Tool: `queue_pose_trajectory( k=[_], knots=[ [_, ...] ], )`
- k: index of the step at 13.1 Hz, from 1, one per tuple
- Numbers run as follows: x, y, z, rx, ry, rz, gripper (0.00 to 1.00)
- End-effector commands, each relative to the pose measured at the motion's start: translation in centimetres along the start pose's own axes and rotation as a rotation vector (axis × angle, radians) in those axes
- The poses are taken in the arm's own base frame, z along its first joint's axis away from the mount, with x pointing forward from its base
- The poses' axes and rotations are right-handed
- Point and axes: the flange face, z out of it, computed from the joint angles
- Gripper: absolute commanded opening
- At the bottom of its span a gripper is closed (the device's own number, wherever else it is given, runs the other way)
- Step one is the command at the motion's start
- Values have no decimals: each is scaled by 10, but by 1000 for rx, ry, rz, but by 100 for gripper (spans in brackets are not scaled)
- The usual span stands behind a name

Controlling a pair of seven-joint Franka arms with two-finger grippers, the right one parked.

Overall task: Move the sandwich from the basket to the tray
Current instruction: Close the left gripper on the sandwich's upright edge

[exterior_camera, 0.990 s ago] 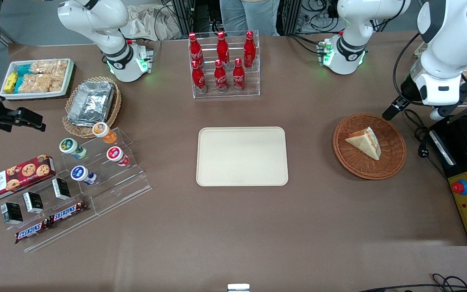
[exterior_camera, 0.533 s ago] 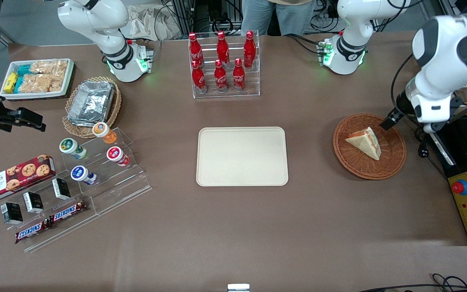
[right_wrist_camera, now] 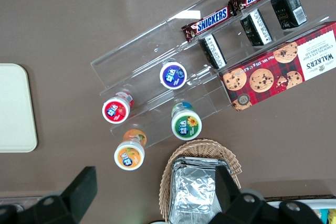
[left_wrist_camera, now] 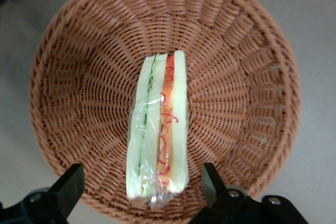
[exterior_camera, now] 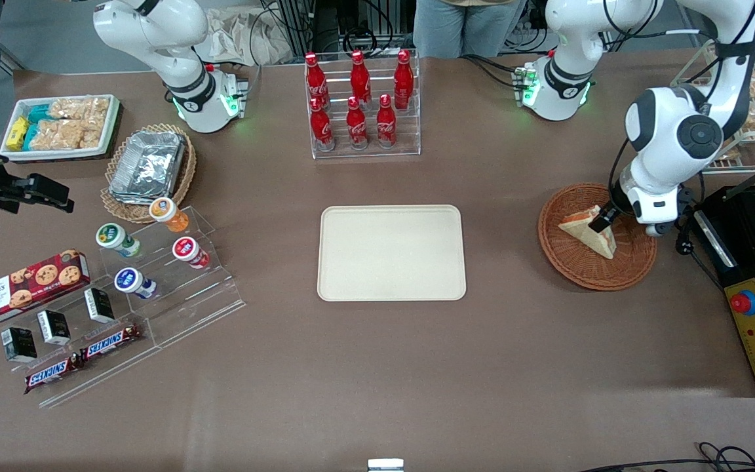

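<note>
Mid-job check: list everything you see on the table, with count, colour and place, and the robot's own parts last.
sandwich: 1, white with red and green filling, in the basket
basket: 1, reddish-brown wicker, toward the working arm's end
tray: 1, beige, mid-table, nothing on it
cola bottles: 6, red, in a clear rack, farther from the front camera than the tray
foil container: 1, silver, in a tan basket, toward the parked arm's end
yogurt cups: 4, on a clear stand
cookie box: 1, red
Snickers bars: 2
snack tray: 1, white
gripper: 1, black, jaws open, above the sandwich
</note>
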Motion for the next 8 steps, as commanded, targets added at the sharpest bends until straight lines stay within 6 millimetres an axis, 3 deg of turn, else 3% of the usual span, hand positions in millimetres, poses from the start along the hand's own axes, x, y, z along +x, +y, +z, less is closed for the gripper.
queue_pose_trajectory(
  k=[1,5,6,7,8],
  knots=[
    [-6,-9,18,-29,17,-25,100],
    [-4,-2,55,-52,19,-34,99],
    [-4,-2,58,-54,19,-34,80],
    [-3,-1,57,-55,20,-35,39],
    [-3,0,57,-57,21,-32,7]
  ],
)
